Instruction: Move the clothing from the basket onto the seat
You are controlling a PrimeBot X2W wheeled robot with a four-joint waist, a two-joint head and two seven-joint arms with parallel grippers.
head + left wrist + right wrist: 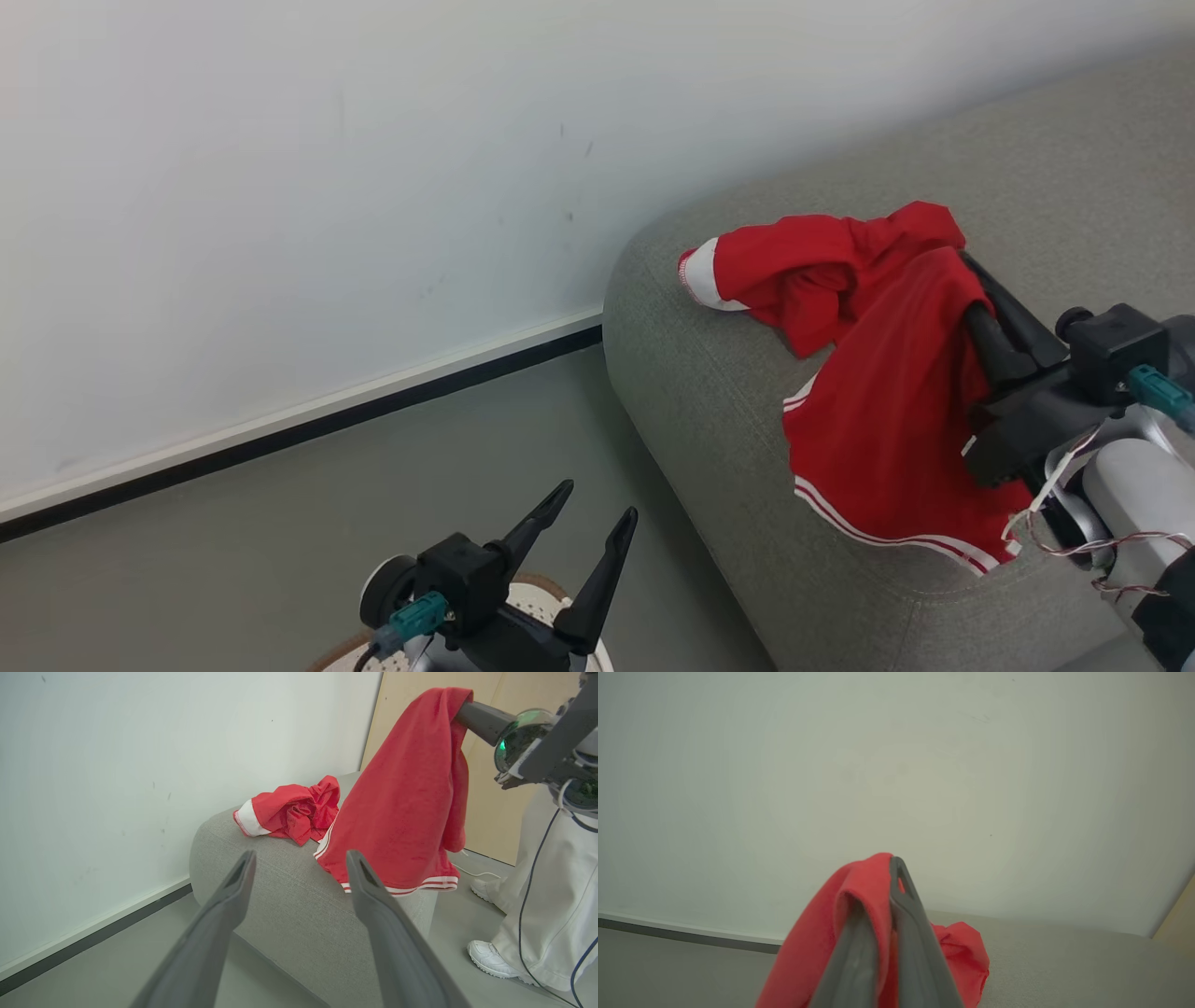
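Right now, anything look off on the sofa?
The striped red garment hangs draped over the shut right end effector above the rounded end of the sofa, not laid flat. Its cuffed sleeve lies crumpled on the sofa. Nothing looks damaged.

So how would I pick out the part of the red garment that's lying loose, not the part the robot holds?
Find the grey sofa; on its rounded end by the white wall lies the crumpled sleeve of the red garment. Unlike the striped part hanging from the right gripper, it is bunched up and has a broad white cuff.
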